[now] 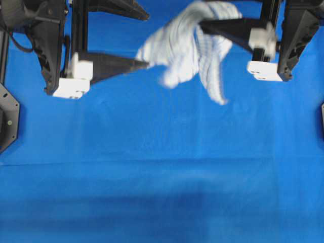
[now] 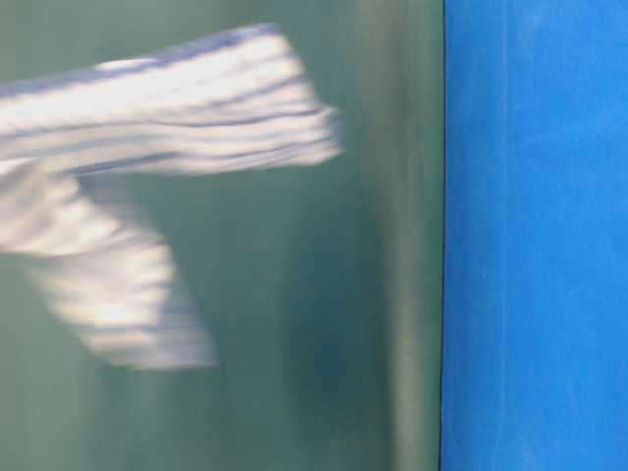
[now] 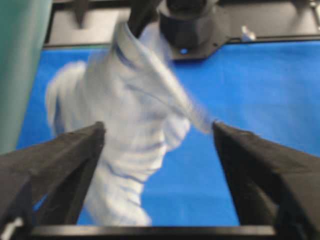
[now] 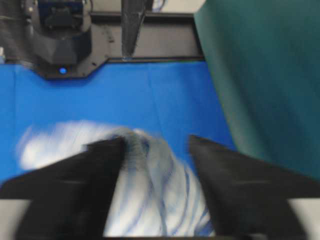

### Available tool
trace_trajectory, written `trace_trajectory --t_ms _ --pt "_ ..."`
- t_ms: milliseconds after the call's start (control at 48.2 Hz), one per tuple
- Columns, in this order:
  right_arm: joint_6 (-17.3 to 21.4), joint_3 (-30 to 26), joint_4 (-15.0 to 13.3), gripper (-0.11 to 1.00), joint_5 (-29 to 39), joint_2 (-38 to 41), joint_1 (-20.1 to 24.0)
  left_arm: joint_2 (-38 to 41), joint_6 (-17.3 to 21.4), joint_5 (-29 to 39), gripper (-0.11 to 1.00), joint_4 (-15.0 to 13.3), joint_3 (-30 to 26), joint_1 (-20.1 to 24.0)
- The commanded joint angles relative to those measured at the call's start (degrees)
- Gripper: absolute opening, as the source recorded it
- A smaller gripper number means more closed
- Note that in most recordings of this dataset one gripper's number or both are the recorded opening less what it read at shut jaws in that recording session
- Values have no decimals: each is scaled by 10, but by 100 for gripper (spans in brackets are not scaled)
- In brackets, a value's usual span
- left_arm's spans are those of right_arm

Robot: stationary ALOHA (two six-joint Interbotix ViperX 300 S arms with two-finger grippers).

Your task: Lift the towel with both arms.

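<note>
The towel (image 1: 187,45), white with thin blue-grey stripes, is in the air between the two arms and smeared by motion. It also shows blurred in the table-level view (image 2: 147,108). My left gripper (image 3: 158,126) is open with its fingers far apart. The towel (image 3: 130,100) hangs loose between them, one edge brushing the right fingertip (image 3: 220,132). My right gripper (image 4: 156,142) is open too. The towel (image 4: 150,200) lies against its left finger (image 4: 100,165) and spreads through the gap. In the overhead view the left gripper (image 1: 147,40) sits just left of the cloth.
A plain blue sheet (image 1: 162,177) covers the table below. A green backdrop (image 2: 373,294) stands at one side. The opposite arm's black base (image 3: 192,25) shows at the far edge, and a black mount (image 1: 7,119) sits at the left edge.
</note>
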Motion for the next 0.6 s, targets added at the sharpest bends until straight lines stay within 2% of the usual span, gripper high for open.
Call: trace_trajectory --t_ms 0,104,249,415,581 --pt "1 -4 -3 67 -1 -11 -1 -4 1 -5 91 1 -2 -3" --pt "7 4 -3 63 -1 -11 -1 -4 0 -6 91 0 10 -3" --pt "18 39 1 64 -6 -11 2 1 -5 -27 90 -1 47 -7" --pt "50 105 2 64 -37 -11 7 14 -5 -104 90 -1 114 -10" --pt "82 194 2 64 -98 -11 7 39 -4 -197 90 -1 180 -10"
